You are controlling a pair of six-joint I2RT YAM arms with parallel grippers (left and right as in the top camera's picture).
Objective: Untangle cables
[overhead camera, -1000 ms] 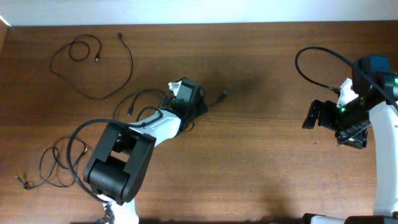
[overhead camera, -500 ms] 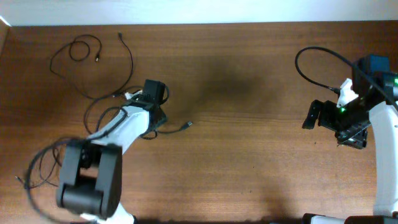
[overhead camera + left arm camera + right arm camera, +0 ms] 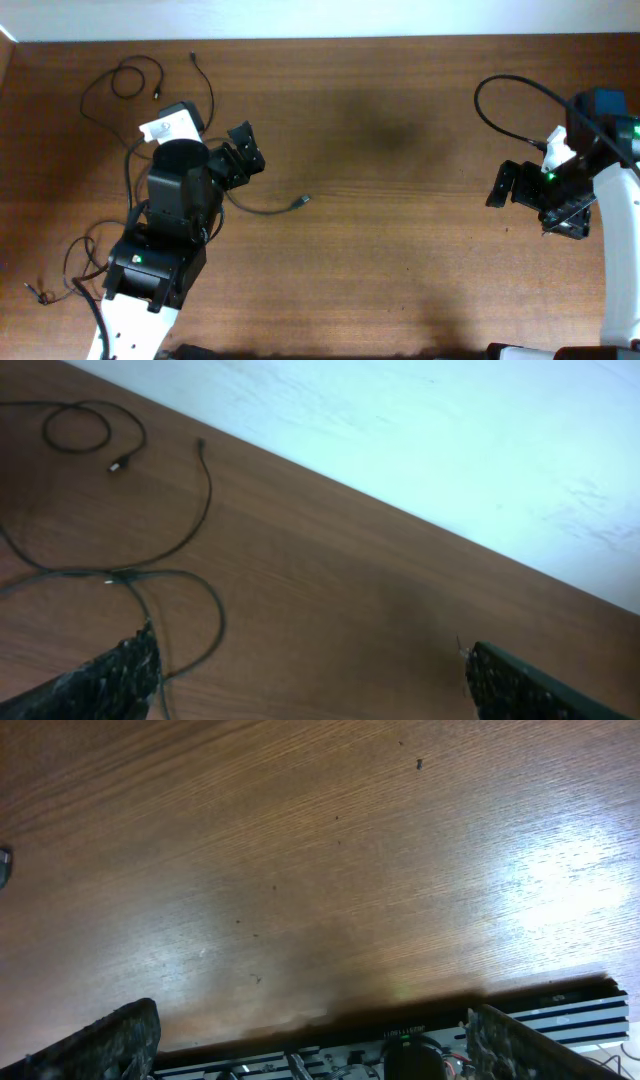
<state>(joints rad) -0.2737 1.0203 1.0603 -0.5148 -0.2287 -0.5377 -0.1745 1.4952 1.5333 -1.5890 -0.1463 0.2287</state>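
Note:
Thin black cables lie on the left of the wooden table. One cable [image 3: 208, 105] curls into a small loop [image 3: 75, 428] at the back left, with a plug [image 3: 118, 463] beside it. A second cable passes under my left arm and ends in a plug [image 3: 300, 202] on bare wood. More loops [image 3: 85, 262] lie at the front left, partly hidden by the arm. My left gripper [image 3: 240, 155] [image 3: 310, 685] hangs open above the table with nothing between its fingers. My right gripper [image 3: 507, 186] [image 3: 315, 1045] is open and empty at the far right.
A thick black wire [image 3: 510, 88] arcs from the right arm's wrist. Bare wood lies below the right gripper, with dark hardware beyond it. A pale wall [image 3: 450, 450] borders the table's far edge.
My left arm has swung back to the left, dragging a cable's plug end leftward. Its gripper has opened and let the cable go. The right arm has not moved.

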